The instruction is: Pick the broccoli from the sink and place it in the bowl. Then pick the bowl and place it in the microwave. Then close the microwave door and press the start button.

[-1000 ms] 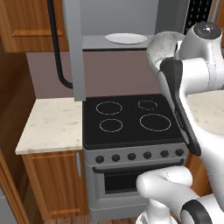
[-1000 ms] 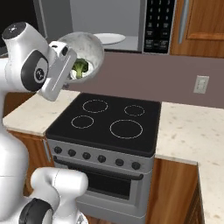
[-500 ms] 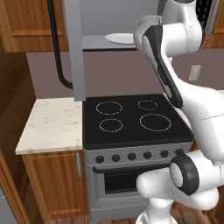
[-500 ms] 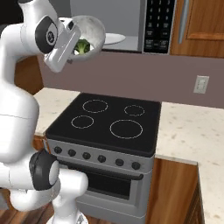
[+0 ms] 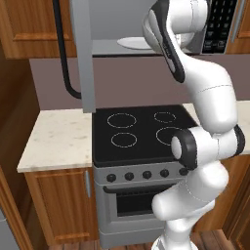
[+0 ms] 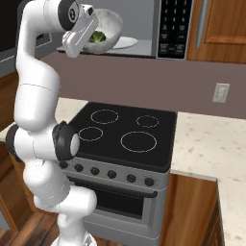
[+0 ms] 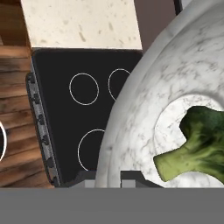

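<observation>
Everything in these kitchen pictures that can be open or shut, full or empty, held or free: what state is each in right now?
microwave door: swung wide open.
microwave: open, a white plate inside.
bowl: gripped by the rim, raised at the microwave's opening, not set down.
broccoli: lying loose in the bowl.
gripper: shut on the bowl's rim.
stove: nothing on its burners, oven door closed.
</observation>
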